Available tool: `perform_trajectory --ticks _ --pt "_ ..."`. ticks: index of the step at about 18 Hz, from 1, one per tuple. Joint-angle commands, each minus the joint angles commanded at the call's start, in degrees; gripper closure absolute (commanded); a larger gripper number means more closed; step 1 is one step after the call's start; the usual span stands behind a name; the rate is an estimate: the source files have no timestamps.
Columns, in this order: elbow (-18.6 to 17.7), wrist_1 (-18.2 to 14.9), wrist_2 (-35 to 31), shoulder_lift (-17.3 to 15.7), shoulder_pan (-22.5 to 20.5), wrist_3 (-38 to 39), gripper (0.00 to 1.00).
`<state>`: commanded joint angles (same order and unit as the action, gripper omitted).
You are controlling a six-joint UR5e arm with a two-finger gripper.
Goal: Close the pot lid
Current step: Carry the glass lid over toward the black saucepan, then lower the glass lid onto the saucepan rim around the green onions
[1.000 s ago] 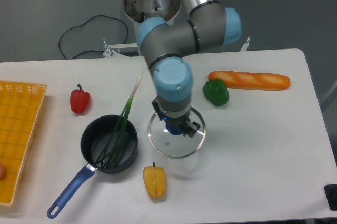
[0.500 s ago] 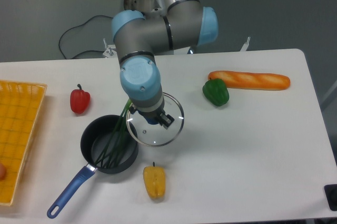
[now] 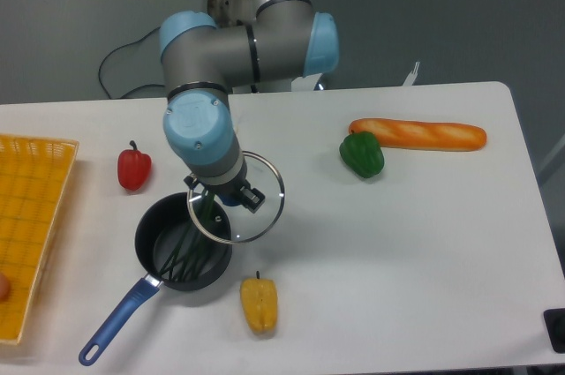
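Observation:
The pot (image 3: 181, 247) is a small black saucepan with a long blue handle, standing left of centre with green stalks lying in it. My gripper (image 3: 231, 197) is shut on the blue knob of the pot lid (image 3: 252, 216), a clear glass disc with a metal rim. The lid hangs in the air, its left edge overlapping the pot's upper right rim, the rest lying right of the pot. The knob itself is mostly hidden by the fingers.
A red pepper (image 3: 133, 168) lies left of the pot and a yellow pepper (image 3: 259, 303) in front of it. A green pepper (image 3: 362, 153) and a baguette (image 3: 418, 134) lie to the right. A yellow basket (image 3: 31, 216) sits at the left edge.
The gripper has carried the lid leftward from right of the pot toward it; the lid now overlaps the pot's rim.

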<state>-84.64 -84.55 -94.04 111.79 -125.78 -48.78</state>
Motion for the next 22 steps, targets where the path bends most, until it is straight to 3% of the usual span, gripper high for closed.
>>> perform_trajectory --ticks 22 --pt "1.84 0.53 1.84 2.37 2.73 8.44 0.42"
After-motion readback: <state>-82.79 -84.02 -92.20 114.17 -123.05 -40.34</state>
